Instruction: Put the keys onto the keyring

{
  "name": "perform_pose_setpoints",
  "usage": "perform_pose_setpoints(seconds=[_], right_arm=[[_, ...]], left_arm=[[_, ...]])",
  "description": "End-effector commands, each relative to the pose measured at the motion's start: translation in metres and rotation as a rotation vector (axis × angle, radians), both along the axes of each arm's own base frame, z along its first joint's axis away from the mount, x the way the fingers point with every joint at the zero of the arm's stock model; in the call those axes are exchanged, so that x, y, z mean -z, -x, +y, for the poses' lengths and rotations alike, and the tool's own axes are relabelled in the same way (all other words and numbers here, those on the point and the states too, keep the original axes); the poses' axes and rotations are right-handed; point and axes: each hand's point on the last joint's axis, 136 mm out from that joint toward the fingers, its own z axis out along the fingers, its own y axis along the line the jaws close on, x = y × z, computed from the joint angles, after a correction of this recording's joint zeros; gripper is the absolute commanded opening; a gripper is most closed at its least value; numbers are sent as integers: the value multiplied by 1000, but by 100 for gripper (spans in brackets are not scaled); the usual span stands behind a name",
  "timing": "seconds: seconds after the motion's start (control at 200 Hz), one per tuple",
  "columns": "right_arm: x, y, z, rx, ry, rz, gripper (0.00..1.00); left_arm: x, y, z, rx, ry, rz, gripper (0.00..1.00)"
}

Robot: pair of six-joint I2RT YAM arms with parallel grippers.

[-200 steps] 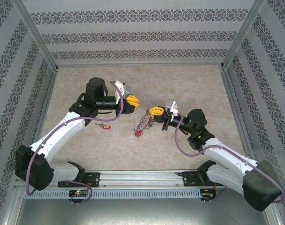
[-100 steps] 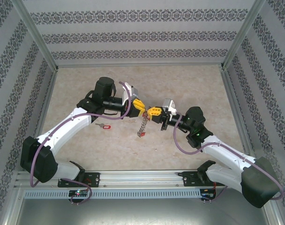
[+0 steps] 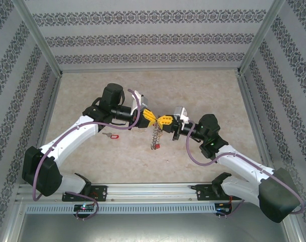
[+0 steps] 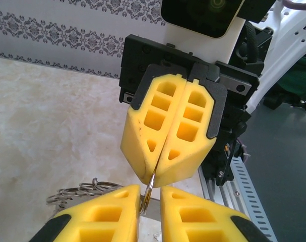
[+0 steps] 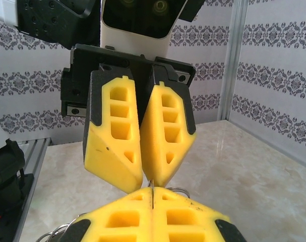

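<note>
The two tools meet tip to tip above the middle of the desk (image 3: 203,91), well clear of every edge. The left tool (image 3: 151,120) reaches in from the left side and the right tool (image 3: 160,121) from the right, their yellow fingers almost touching.

The right tool is clenched on the keyring (image 3: 154,136), which hangs edge-on below the two tools as a narrow grey chain of loops. From the left wrist, the right tool's fingers (image 4: 142,136) press flat together, with a thin wire of the ring coming out at their tips. More loops of the ring (image 4: 82,190) fan out to the lower left.

The left tool's fingers (image 5: 112,141) stand nearly together, with only a narrow wedge of gap between them. Their tips sit either side of the same thin wire, just above the right tool's closed tips. I cannot tell whether they pinch it.

A single key (image 3: 111,135) with a red tag lies flat on the desk. It is left of the middle, just beside the left arm's forearm and apart from the keyring.
</note>
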Motion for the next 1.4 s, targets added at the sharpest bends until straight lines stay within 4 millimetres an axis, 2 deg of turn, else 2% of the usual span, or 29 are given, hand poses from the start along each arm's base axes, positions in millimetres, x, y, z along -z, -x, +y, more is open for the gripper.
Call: perform_pose_setpoints(seconds=[0.0, 0.32, 0.43, 0.495, 0.625, 0.684, 0.744, 0.824, 0.934, 1.169, 1.394], right_arm=[[-35, 2, 0, -15, -59, -115, 0], [-37, 5, 1, -19, -61, -121, 0], [-35, 4, 1, -16, -55, -118, 0], [-32, 4, 1, -15, -52, -114, 0], [-29, 6, 2, -29, -31, -124, 0], [-17, 8, 3, -47, 26, -112, 0], [-4, 10, 2, -60, 93, -95, 18], [10, 14, -2, -88, 174, -85, 27], [24, 20, -6, -134, 280, -70, 33], [43, 32, -10, -236, 436, 9, 37], [37, 38, 0, -307, 408, 55, 40]], left_arm=[[-1, 12, -1, 65, 18, 17, 19], [13, 17, -6, 86, -22, 32, 18], [15, 19, -6, 96, -29, 32, 9], [16, 21, -5, 109, -32, 29, 0], [19, 23, -2, 102, -61, -1, 0], [21, 20, 0, 71, -84, -34, 0], [19, 17, 3, 43, -97, -70, 0], [18, 18, 4, 37, -118, -87, 0], [26, 22, 5, 53, -178, -94, 0], [33, 24, 0, 78, -220, -88, 0], [30, 26, -5, 92, -202, -86, 0]])
